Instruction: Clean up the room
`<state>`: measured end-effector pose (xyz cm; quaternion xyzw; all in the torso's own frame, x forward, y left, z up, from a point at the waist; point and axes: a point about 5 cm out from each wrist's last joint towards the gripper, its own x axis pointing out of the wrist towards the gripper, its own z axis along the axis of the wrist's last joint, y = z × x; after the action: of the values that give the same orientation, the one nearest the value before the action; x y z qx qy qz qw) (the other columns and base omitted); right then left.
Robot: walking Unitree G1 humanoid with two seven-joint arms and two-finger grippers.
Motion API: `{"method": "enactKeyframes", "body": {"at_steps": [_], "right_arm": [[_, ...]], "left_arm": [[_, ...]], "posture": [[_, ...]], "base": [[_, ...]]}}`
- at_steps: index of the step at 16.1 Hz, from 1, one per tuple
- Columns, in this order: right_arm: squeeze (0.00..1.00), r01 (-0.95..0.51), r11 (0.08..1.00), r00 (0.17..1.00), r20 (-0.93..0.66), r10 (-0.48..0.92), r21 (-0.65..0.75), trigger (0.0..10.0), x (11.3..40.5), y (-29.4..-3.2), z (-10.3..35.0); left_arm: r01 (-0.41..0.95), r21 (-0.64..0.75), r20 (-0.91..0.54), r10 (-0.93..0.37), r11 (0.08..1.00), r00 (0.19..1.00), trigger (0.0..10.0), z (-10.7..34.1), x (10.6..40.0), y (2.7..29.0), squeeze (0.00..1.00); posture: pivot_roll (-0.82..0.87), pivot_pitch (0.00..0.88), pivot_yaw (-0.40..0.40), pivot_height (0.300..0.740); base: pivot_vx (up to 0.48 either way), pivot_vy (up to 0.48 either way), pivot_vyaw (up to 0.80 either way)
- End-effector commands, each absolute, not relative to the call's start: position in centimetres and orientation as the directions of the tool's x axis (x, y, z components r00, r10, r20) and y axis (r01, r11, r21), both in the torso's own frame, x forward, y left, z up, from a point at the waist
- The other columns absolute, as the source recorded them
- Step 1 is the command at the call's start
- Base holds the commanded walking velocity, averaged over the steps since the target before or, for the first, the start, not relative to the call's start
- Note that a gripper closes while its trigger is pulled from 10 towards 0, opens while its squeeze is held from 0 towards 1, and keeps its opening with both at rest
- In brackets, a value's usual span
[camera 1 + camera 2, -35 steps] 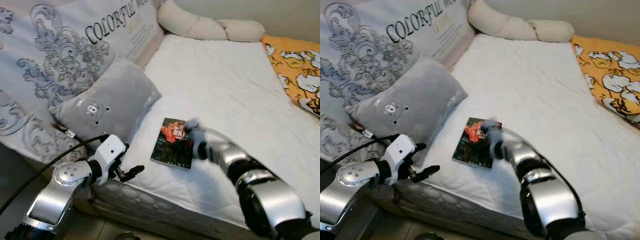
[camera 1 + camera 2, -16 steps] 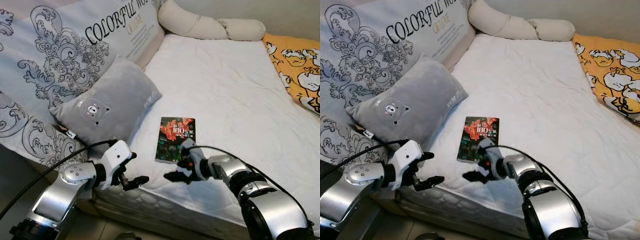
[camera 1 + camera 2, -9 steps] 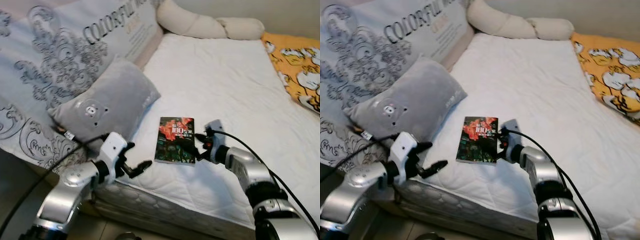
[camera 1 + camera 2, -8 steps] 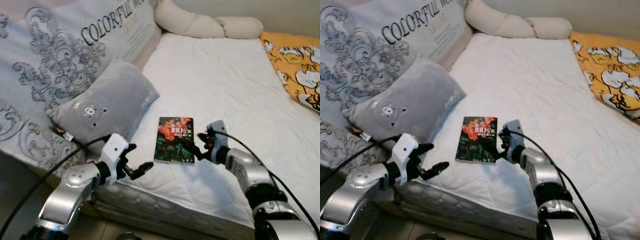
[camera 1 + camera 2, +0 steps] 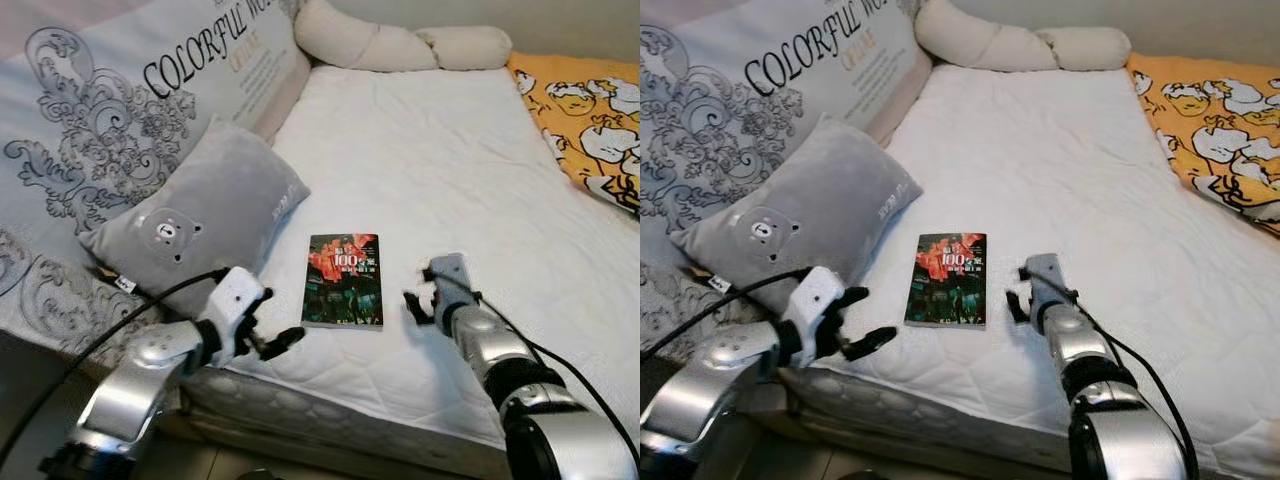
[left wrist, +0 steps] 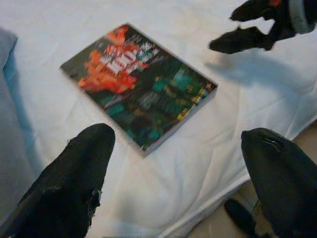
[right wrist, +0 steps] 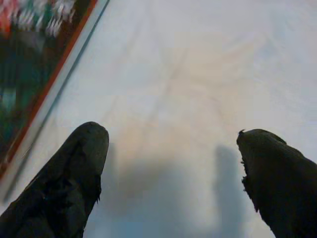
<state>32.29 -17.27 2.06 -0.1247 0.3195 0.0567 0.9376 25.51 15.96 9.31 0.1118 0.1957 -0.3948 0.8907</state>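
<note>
A paperback book (image 5: 343,280) with a dark green and red cover lies flat on the white mattress (image 5: 440,170), near its front edge. My right gripper (image 5: 420,290) stands open just right of the book, low over the sheet and apart from it. In the right wrist view the book's edge (image 7: 29,74) lies beside one of the black fingers (image 7: 84,148), and only sheet lies between the two. My left gripper (image 5: 278,320) hovers open at the mattress's front edge, left of the book. Its wrist view has the book (image 6: 138,84) ahead of its spread fingers (image 6: 74,178).
A grey bear pillow (image 5: 195,220) leans left of the book, against a large printed cushion (image 5: 150,90). A cream bolster (image 5: 400,45) lies at the head of the bed. An orange patterned blanket (image 5: 585,110) covers the far right. A black cable (image 5: 120,320) trails from my left arm.
My right gripper has drawn away from the book's right edge and now stands apart to its right. The book has turned slightly counter-clockwise. The camera has shifted slightly.
</note>
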Motion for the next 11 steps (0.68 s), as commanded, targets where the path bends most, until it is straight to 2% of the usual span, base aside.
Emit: {"method": "enactKeyframes", "body": {"at_steps": [1, 2, 6, 9, 11], "right_arm": [[0.0, -0.23, 0.951, 0.788, -0.613, 0.056, -0.209, 10.0, 32.4, -16.1, 2.1], [0.0, -0.296, 0.943, 0.769, -0.624, 0.142, -0.15, 10.0, 32.2, -14.2, 1.7], [0.0, -0.354, 0.931, 0.743, -0.631, 0.222, -0.09, 10.0, 31.4, -11.2, 0.9], [0.0, -0.351, 0.932, 0.743, -0.632, 0.22, -0.088, 10.0, 31.3, -11.1, 0.8], [0.0, -0.33, 0.94, 0.753, -0.625, 0.207, -0.087, 10.0, 31.2, -12.4, 0.7]], "left_arm": [[0.742, 0.055, -0.443, -0.649, 0.668, 0.618, 10.0, 9.4, 25.3, 16.1, 0.0], [0.737, 0.051, -0.446, -0.645, 0.674, 0.621, 10.0, 9.4, 25.2, 16.3, 0.0], [0.744, 0.049, -0.462, -0.645, 0.666, 0.608, 10.0, 9.4, 24.9, 16.6, 0.0], [0.755, 0.05, -0.477, -0.649, 0.653, 0.593, 10.0, 9.5, 24.9, 16.8, 0.0], [0.76, 0.049, -0.478, -0.653, 0.648, 0.588, 10.0, 9.6, 25.0, 16.7, 0.0]], "posture": [[0.11, 0.0, 0.04, 0.74], [0.11, 0.0, 0.038, 0.74], [0.12, 0.0, 0.064, 0.74], [0.12, 0.0, 0.081, 0.74], [0.1, 0.0, 0.092, 0.74]], "base": [[0.0, 0.0, 0.0], [0.0, 0.0, 0.0], [0.0, 0.0, 0.0], [0.0, 0.0, 0.0], [0.0, 0.0, 0.0]]}}
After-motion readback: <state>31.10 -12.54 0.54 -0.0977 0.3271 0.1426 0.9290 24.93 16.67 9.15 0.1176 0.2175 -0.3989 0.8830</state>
